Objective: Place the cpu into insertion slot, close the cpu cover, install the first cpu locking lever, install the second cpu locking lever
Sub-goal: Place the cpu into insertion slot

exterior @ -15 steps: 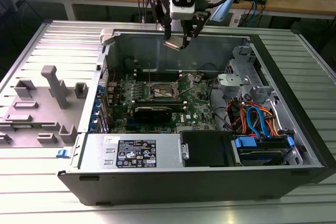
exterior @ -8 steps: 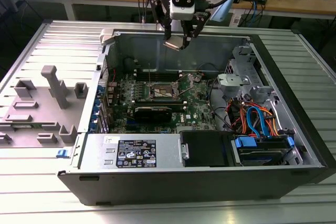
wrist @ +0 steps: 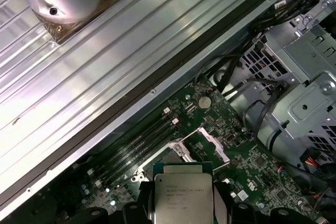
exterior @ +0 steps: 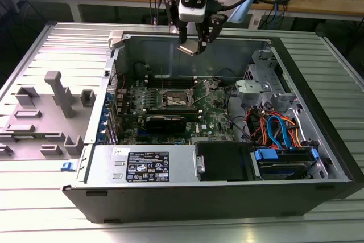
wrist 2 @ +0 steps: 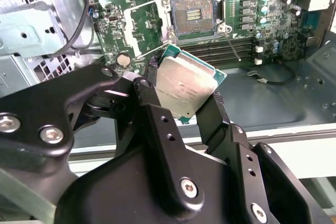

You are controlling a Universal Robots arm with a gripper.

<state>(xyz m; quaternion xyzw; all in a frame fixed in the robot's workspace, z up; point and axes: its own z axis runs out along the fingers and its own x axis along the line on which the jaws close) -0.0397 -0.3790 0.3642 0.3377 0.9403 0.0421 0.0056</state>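
Matte black claw (wrist 2: 182,97) pinching square silver-topped cpu (wrist 2: 185,85), above open dark-centred insertion slot (wrist 2: 192,15)

In the exterior view the insertion slot (exterior: 173,99) is too small for me to tell its details. In the first wrist view the picture's edge cuts off the cpu (wrist: 182,199). In the second wrist view the fingers (wrist 2: 216,116) cover two of its edges.
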